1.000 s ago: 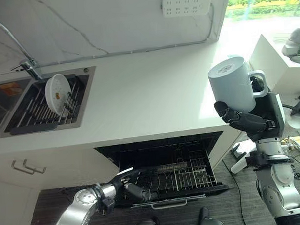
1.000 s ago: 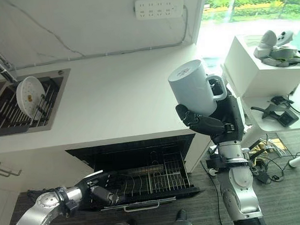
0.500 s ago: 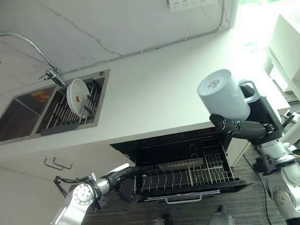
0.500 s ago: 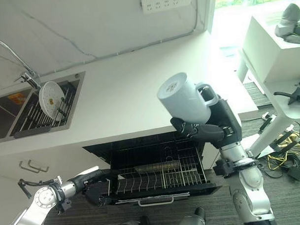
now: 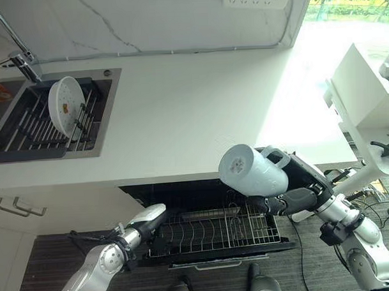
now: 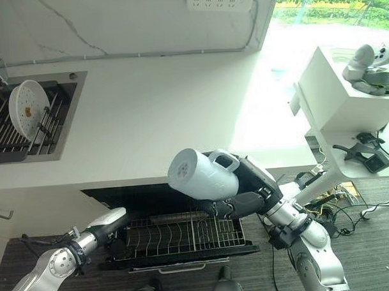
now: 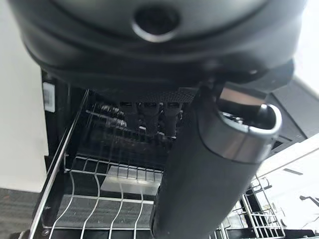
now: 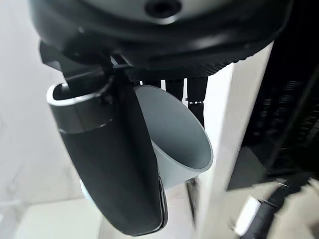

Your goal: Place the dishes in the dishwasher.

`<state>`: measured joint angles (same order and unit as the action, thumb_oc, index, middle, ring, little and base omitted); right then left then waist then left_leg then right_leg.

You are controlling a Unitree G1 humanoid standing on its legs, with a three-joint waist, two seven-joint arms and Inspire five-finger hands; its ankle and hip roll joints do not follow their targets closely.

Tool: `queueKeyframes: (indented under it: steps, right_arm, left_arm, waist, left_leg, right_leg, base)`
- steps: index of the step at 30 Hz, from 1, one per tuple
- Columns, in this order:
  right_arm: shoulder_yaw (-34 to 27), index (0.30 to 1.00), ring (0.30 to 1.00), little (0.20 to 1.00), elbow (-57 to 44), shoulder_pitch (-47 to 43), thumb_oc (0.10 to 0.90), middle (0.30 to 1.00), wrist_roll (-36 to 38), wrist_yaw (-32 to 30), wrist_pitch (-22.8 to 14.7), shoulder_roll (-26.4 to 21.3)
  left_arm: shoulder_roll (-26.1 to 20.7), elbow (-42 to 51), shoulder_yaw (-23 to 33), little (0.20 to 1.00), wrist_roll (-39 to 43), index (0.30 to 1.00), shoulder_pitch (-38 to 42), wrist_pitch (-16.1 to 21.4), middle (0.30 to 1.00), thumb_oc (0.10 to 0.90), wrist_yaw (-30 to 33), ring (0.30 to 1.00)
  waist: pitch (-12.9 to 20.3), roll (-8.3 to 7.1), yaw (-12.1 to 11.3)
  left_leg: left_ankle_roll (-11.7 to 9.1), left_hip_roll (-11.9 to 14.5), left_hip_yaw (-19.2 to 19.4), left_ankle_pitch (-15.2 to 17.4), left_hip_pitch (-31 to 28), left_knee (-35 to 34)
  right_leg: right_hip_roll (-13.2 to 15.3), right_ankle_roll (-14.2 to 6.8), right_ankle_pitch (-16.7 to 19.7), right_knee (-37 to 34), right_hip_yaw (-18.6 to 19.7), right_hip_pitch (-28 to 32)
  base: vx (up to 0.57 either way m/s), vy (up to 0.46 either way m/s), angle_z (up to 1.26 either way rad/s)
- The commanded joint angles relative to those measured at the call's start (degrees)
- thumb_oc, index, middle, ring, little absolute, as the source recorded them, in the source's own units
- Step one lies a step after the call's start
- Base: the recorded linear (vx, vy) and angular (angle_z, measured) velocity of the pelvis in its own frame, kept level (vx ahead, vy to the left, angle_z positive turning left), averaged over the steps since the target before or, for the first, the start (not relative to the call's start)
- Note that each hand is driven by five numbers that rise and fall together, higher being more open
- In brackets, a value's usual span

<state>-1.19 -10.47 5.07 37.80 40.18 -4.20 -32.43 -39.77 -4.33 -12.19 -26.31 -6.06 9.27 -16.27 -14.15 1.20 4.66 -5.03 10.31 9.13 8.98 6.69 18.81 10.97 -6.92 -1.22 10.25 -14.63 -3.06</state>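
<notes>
A light blue mug (image 5: pixel 253 171) lies tipped on its side in the air, its base facing me, just above the pulled-out wire rack (image 5: pixel 210 225) of the open dishwasher under the counter. My right hand (image 5: pixel 292 199) is shut on it from below; the right wrist view shows the mug's wall (image 8: pixel 174 134) beside the thumb. My left hand (image 5: pixel 149 220) rests at the rack's left end, and the left wrist view shows the rack's wires (image 7: pixel 99 189) past it. A white plate (image 5: pixel 65 113) stands upright in the sink's drying rack.
The white counter (image 5: pixel 193 120) spans the scene above the dishwasher. The sink (image 5: pixel 28 135) and a faucet (image 5: pixel 19 59) are at the far left. A white side table (image 5: pixel 365 82) stands on the right, close to my right arm. Drawer handles (image 5: pixel 14 206) show at lower left.
The camera has shifted. My right hand has brought the mug down from above the counter to just over the rack and tipped it sideways. My left hand stays by the rack's left front.
</notes>
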Motion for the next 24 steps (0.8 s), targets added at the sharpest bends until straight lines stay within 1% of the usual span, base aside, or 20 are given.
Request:
queueKeyframes:
  steps: [1,4,5,8,11,12,15,16,17,18,24]
  right_arm:
    - [-0.6,0.300,0.300,0.300,-3.0,-2.4,0.400,0.300,-2.1,6.0,0.4,-3.1]
    - [0.5,0.300,0.300,0.300,0.7,-0.5,0.400,0.300,-4.5,6.5,0.9,-5.8]
    - [1.6,0.300,0.300,0.300,4.9,0.5,0.400,0.300,-5.8,4.9,-1.1,-6.7]
    - [2.6,0.300,0.300,0.300,7.9,0.8,0.400,0.300,-7.6,4.8,-1.8,-6.2]
    - [3.8,0.300,0.300,0.300,12.0,0.9,0.400,0.300,-7.3,4.8,-1.2,-5.3]
    - [4.6,0.300,0.300,0.300,15.2,0.3,0.400,0.300,-7.1,4.5,-2.4,-4.4]
    - [6.6,0.300,0.300,0.300,19.4,-1.5,0.400,0.300,-5.9,1.0,-4.2,-2.0]
    - [6.9,0.300,0.300,0.300,20.2,-2.0,0.400,0.300,-6.4,-0.2,-4.2,-1.1]
    - [7.9,0.300,0.300,0.300,22.9,-3.7,0.400,0.300,-9.9,-3.1,-4.7,0.3]
    - [8.7,0.300,0.300,0.300,24.9,-4.8,0.400,0.300,-11.8,-5.0,-5.2,1.0]
    - [10.4,0.300,0.300,0.300,29.9,-8.5,0.400,0.300,-15.0,-10.5,-4.9,1.4]
  left_arm:
    - [-2.2,2.3,1.9,0.900,-1.1,0.900,1.5,5.0,0.900,0.800,3.5,0.900]
    - [-4.1,2.4,2.2,0.900,0.2,0.900,0.9,6.1,0.900,0.800,2.4,0.900]
    - [-5.3,3.0,1.9,0.900,0.9,0.900,0.5,6.5,0.900,0.800,1.8,0.900]
    - [-5.5,3.2,1.6,0.900,0.7,0.900,0.5,6.8,0.900,0.800,1.4,0.900]
    - [-5.9,3.5,1.3,0.900,0.4,0.900,0.3,7.3,0.900,0.800,0.5,0.900]
    - [-6.1,3.4,0.8,0.900,0.2,0.900,0.6,7.4,0.900,0.800,0.2,0.900]
    - [-6.2,2.8,-0.7,0.900,0.1,0.900,1.5,7.1,0.900,0.800,0.1,0.900]
    - [-6.1,2.9,-1.0,0.900,0.1,0.900,1.8,6.8,0.900,0.800,-0.1,0.900]
    - [-5.6,3.2,-1.8,0.900,-0.5,0.900,2.7,6.5,0.900,0.800,-1.1,0.900]
    - [-5.6,3.4,-2.3,0.900,-0.8,0.900,3.2,6.6,0.900,0.800,-1.8,0.900]
    - [-5.5,3.7,-4.0,0.900,-0.9,0.900,4.8,6.4,0.900,0.800,-3.0,0.900]
  waist:
    - [1.7,2.17,-0.3]
    - [1.7,1.60,-0.5]
    - [1.8,1.23,-0.8]
    - [1.9,1.05,-1.0]
    - [2.0,0.88,-1.6]
    - [2.1,0.89,-2.0]
    - [2.3,1.10,-2.8]
    - [2.2,1.18,-3.0]
    - [2.2,1.50,-3.8]
    - [2.0,1.75,-4.4]
    - [1.4,2.51,-5.8]
  left_leg:
    - [0.5,0.9,2.0,1.2,-1.9,-1.6]
    - [0.2,1.3,1.9,0.9,-1.7,-1.6]
    - [0.1,1.5,1.6,0.9,-1.6,-1.6]
    - [0.0,1.6,1.5,0.9,-1.5,-1.6]
    - [-0.2,1.7,1.1,0.7,-1.1,-1.6]
    - [-0.2,1.8,0.8,0.7,-1.0,-1.6]
    - [-0.3,1.7,0.2,0.5,-0.7,-1.6]
    - [-0.3,1.6,0.0,0.4,-0.6,-1.6]
    - [-0.3,1.4,-0.8,0.3,-0.3,-1.6]
    - [-0.3,1.1,-1.4,0.2,-0.2,-1.6]
    - [-0.2,0.2,-2.8,-0.2,-0.2,-1.6]
  right_leg:
    - [0.6,-1.1,-9.9,6.9,-0.7,0.0]
    - [0.7,-1.3,-9.8,6.9,-1.0,0.2]
    - [0.8,-1.5,-9.8,6.9,-1.2,0.4]
    - [1.0,-1.6,-9.9,6.9,-1.4,0.5]
    - [1.2,-1.7,-10.0,6.9,-1.9,0.6]
    - [1.2,-1.7,-10.1,6.9,-2.1,0.7]
    - [1.2,-1.6,-10.4,6.9,-2.6,1.2]
    - [1.2,-1.6,-10.5,6.9,-2.8,1.3]
    - [1.3,-1.4,-10.7,6.9,-3.1,1.6]
    - [1.3,-1.3,-10.7,6.9,-3.4,1.8]
    - [1.5,-0.9,-10.7,6.9,-3.8,2.5]
  base:
    - [-0.01,-0.069,-0.04]
    - [-0.01,-0.092,0.01]
    - [0.00,-0.074,0.05]
    - [0.00,-0.022,0.02]
    - [0.01,-0.022,0.02]
    - [0.03,-0.022,0.08]
    - [0.05,-0.009,0.13]
    - [0.08,0.001,0.14]
    - [0.09,0.011,0.15]
    - [0.08,0.014,0.15]
    - [0.06,0.012,0.12]
